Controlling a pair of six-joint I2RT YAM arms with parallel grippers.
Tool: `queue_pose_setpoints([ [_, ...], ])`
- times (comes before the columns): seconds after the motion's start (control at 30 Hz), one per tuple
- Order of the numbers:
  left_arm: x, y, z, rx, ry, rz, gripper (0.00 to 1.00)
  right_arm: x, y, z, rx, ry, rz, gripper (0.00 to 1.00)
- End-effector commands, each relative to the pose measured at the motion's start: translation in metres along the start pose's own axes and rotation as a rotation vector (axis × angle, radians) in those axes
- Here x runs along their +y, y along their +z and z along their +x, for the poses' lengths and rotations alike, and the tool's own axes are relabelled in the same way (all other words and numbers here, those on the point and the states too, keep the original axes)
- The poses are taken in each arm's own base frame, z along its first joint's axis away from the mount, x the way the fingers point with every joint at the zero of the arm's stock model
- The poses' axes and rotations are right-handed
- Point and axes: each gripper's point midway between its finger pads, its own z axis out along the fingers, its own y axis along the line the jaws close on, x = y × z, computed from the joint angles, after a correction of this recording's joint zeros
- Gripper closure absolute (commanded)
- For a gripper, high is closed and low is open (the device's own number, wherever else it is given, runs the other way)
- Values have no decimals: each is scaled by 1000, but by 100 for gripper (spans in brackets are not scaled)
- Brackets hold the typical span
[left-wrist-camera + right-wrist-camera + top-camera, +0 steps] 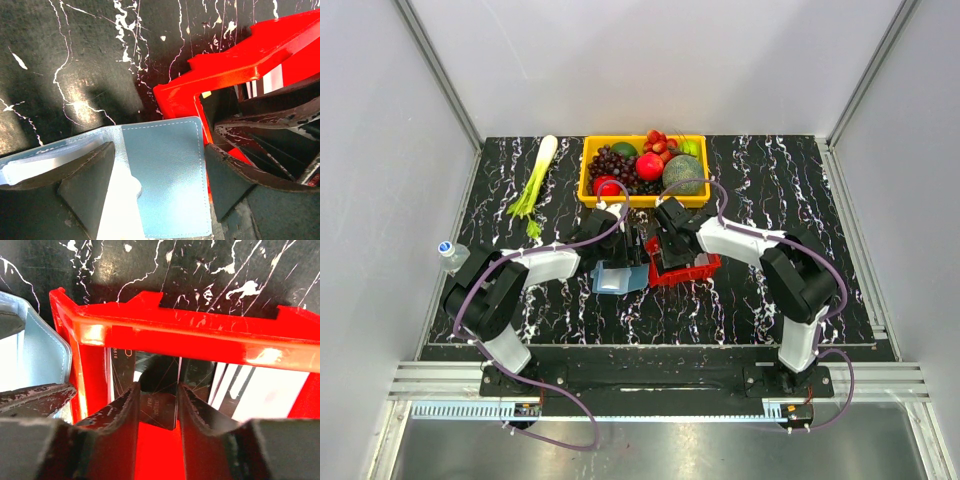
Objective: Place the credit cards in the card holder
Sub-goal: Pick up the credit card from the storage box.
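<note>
The blue card holder point(618, 280) lies open on the table just left of the red tray point(705, 268). In the left wrist view its blue flap point(165, 180) lies between my left gripper's fingers point(85, 175), which stand wide apart on either side of it. My left gripper point(618, 250) is open. My right gripper point(668, 255) reaches down into the red tray point(200, 332). Its jaws are close together, with a dark credit card point(159, 407) between them, not yet gripped. White and dark cards point(265, 395) lean against the tray's far wall. The card holder's edge point(35, 355) shows at the left.
A yellow basket point(642, 170) full of fruit stands behind the arms. A green stalk vegetable point(535, 185) lies at the back left. A small bottle point(452, 255) stands at the table's left edge. The red tray's corner point(225, 70) sits close to the left gripper's right finger.
</note>
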Motion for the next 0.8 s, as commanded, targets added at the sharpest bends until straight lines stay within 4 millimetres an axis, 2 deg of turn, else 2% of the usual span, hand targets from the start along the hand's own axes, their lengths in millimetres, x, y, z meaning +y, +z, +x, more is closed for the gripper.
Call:
queue_pose_setpoints([
  [0.0,-4,1,-8,-20,7,26,23,16,-18,-24,-87,2,-60,65],
  [0.03,-5,1,-9,-22,8,29,23,16,-21,-26,-93,2,-64,75],
  [0.1,-4,1,-8,-20,8,28,23,18,-27,-29,-108,-6,-78,82],
  [0.13,-4,1,-8,-20,9,28,23,19,-29,-31,-112,-4,-84,89],
  [0.17,-5,1,-8,-19,8,29,23,21,-33,-31,-116,-8,-94,99],
  [0.27,-5,2,-9,-23,7,30,23,25,-40,-33,-125,-12,-123,100],
  [0.43,-5,2,-8,-19,6,32,23,35,-39,-28,-95,-34,-179,100],
  [0.57,-6,1,-9,-21,9,34,23,43,-36,-26,-76,-35,-221,94],
  [0.6,-7,1,-10,-22,9,36,23,41,-36,-28,-85,-28,-208,92],
  [0.67,-6,1,-9,-20,8,33,23,31,-38,-32,-108,-13,-150,96],
  [0.77,-6,0,-10,-25,8,29,23,14,-54,-48,-224,18,-71,97],
])
